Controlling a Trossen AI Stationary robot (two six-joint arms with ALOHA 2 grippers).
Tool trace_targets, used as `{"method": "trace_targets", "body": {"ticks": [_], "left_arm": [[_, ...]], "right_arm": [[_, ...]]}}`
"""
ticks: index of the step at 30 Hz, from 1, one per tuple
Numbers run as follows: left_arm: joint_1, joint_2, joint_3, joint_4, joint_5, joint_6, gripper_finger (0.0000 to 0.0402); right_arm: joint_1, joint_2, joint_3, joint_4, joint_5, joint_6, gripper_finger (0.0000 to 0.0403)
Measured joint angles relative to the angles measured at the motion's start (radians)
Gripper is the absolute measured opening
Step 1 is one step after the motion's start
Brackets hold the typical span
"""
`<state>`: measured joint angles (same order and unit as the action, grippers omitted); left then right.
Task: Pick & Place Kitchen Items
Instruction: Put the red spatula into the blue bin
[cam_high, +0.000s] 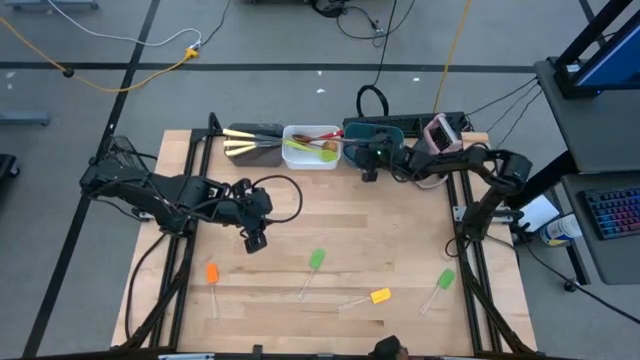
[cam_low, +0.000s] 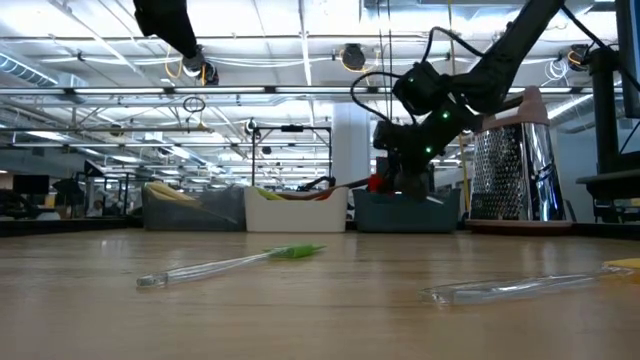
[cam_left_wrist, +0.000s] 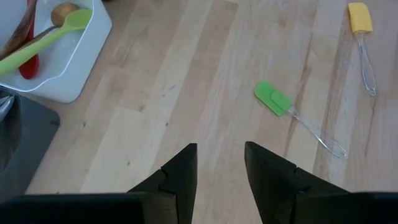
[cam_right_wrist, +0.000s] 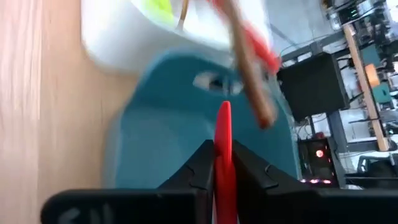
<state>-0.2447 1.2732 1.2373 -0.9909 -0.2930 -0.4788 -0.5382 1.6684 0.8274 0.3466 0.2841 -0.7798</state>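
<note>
My right gripper (cam_high: 370, 168) is shut on a slim red utensil (cam_right_wrist: 224, 134) over the teal tub (cam_right_wrist: 168, 124) at the table's far edge; which kind of utensil, I cannot tell. The white tub (cam_high: 310, 146) next to it holds green, wooden and red spoons. The dark tub (cam_high: 250, 143) holds cream-handled knives. My left gripper (cam_left_wrist: 221, 165) is open and empty above the bare table, left of centre (cam_high: 255, 238). An orange spatula (cam_high: 212, 275), two green spatulas (cam_high: 316, 262) (cam_high: 445, 280) and a yellow spatula (cam_high: 380, 296) lie flat on the table. My right gripper pinches the red utensil (cam_low: 375, 183) between its two fingers (cam_right_wrist: 202, 165), and the part (cam_right_wrist: 224, 124) that sticks out past the fingertips shows edge-on. The utensil is lifted clear over the teal tub. Which end of it the fingers are on is hidden by the fingers.
A pink-and-grey metal grater (cam_low: 510, 170) stands at the far right, with cables behind the tubs. The near half of the wooden table (cam_high: 300, 320) has free room between the spatulas.
</note>
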Motion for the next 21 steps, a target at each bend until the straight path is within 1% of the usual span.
{"method": "trace_targets", "body": {"ticks": [2, 6, 9, 12, 17, 21], "left_arm": [[0.000, 0.000, 0.000, 0.000, -0.002, 0.003, 0.0136], [0.000, 0.000, 0.000, 0.000, -0.005, 0.003, 0.0136], [0.000, 0.000, 0.000, 0.000, -0.005, 0.003, 0.0136], [0.000, 0.000, 0.000, 0.000, -0.005, 0.003, 0.0136], [0.000, 0.000, 0.000, 0.000, -0.005, 0.003, 0.0136], [0.000, 0.000, 0.000, 0.000, -0.005, 0.004, 0.0136]], "right_arm": [[-0.013, 0.002, -0.002, -0.002, 0.001, -0.024, 0.0028], [-0.042, 0.030, 0.000, 0.062, 0.001, -0.050, 0.0027], [-0.069, 0.046, 0.000, 0.120, 0.001, -0.038, 0.0029], [-0.094, 0.066, 0.000, 0.137, -0.006, 0.005, 0.0040], [-0.118, 0.097, 0.000, 0.153, -0.102, 0.034, 0.0056], [-0.122, 0.103, 0.000, 0.150, -0.104, 0.035, 0.0069]]}}
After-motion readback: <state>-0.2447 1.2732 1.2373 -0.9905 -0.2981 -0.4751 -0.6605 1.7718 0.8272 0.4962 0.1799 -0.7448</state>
